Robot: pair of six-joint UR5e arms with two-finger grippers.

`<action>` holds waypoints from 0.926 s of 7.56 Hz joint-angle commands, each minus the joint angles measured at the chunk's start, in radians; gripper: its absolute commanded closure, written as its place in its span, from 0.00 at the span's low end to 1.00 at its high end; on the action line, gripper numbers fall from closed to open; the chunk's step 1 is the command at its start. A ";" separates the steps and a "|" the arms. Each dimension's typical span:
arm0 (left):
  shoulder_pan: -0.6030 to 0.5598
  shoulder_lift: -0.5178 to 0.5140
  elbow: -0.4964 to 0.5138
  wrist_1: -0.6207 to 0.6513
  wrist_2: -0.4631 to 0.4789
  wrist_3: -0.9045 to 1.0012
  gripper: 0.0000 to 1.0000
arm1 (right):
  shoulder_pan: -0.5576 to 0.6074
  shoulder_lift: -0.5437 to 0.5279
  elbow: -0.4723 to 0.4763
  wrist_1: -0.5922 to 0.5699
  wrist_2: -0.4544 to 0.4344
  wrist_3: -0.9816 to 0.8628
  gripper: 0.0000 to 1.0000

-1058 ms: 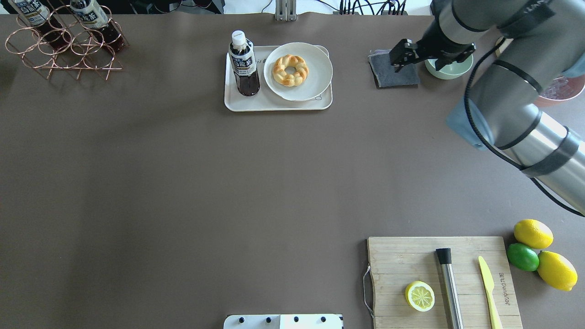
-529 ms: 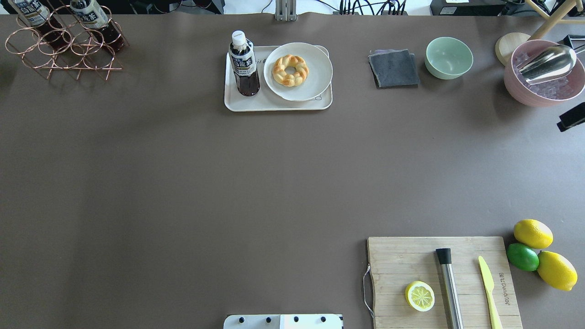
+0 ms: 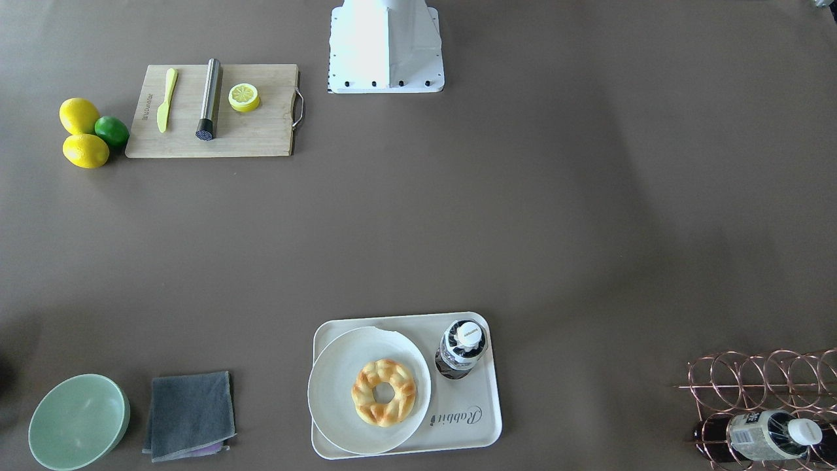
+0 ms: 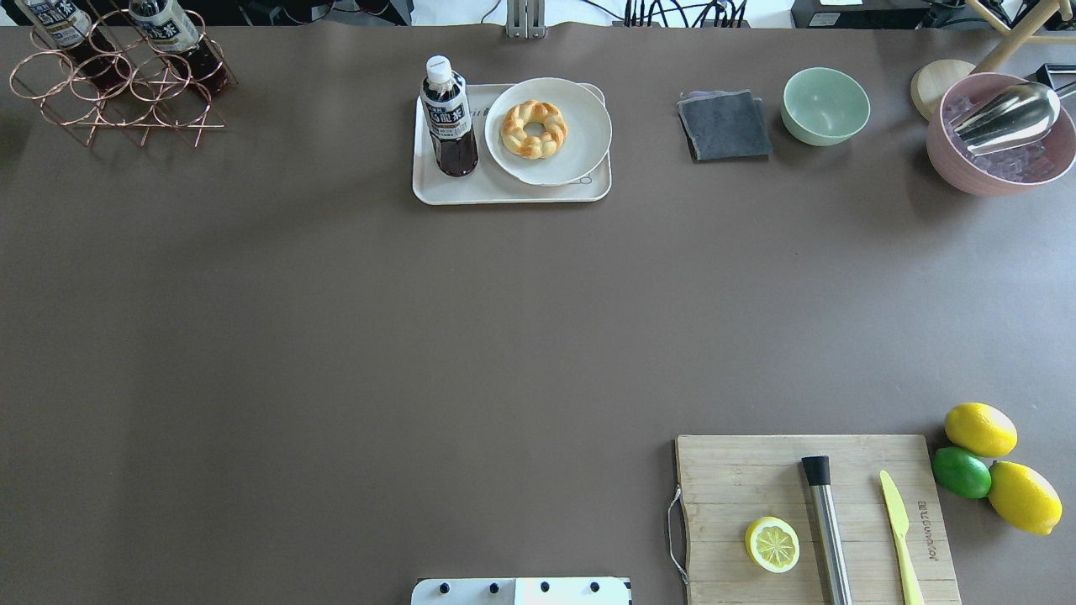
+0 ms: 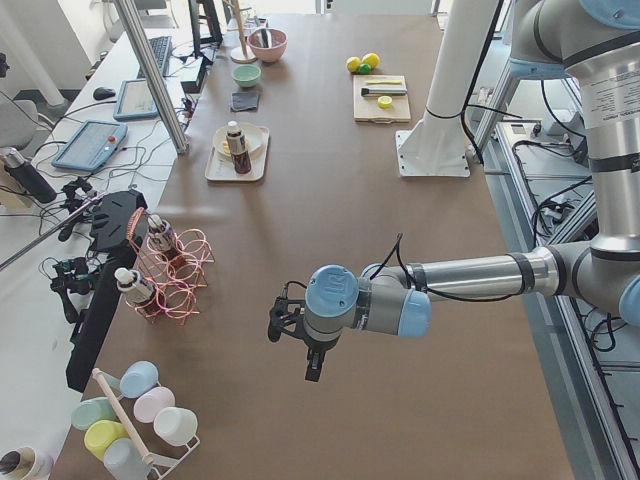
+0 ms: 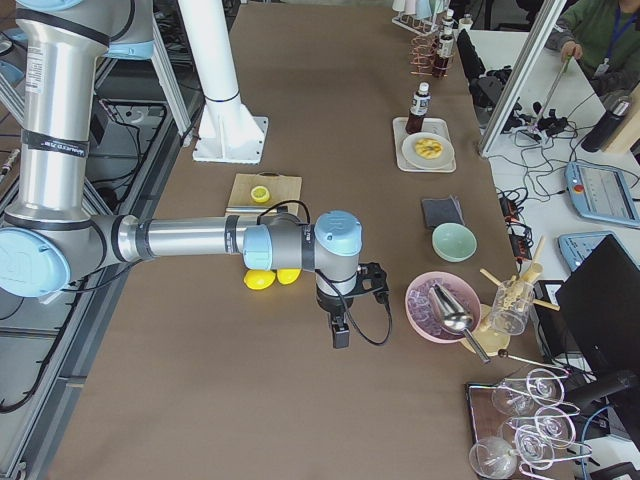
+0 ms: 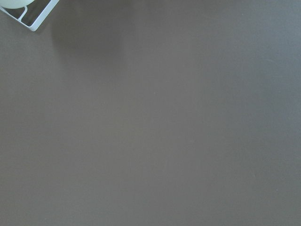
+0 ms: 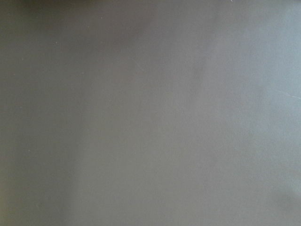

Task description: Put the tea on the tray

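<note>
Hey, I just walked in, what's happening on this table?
Nothing is being handled right now. The tea bottle stands upright on the tray, beside the plate with a braided doughnut. The left gripper and the right gripper hang over bare table at opposite ends, far from the tray; both are open. The tea looks placed.

Bare table [image 4: 336, 336] is stretching wide from my base [image 4: 521, 591] toward the tray [image 4: 471, 190], giving me an open lane in from 6 o'clock. On the tray, the tea [image 4: 450, 118] is standing upright at 9 o'clock of the plate [image 4: 582, 118], just beside it. The cloth [image 4: 725, 126] and green bowl [image 4: 825, 105] are sitting at the tray's 3 o'clock, the wire rack [image 4: 118, 101] well apart at 9 o'clock.
</note>
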 commanded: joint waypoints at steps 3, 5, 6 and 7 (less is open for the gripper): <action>0.001 0.001 0.030 0.147 0.058 0.002 0.01 | 0.036 -0.019 -0.009 -0.020 0.058 -0.013 0.00; 0.000 0.010 0.045 0.154 0.062 -0.008 0.01 | 0.036 -0.031 -0.013 -0.020 0.052 -0.012 0.00; 0.000 0.010 0.053 0.152 0.065 -0.008 0.01 | 0.036 -0.033 -0.020 -0.022 0.045 -0.012 0.00; 0.001 0.015 0.055 0.152 0.065 -0.006 0.01 | 0.036 -0.031 -0.034 -0.011 0.047 -0.012 0.00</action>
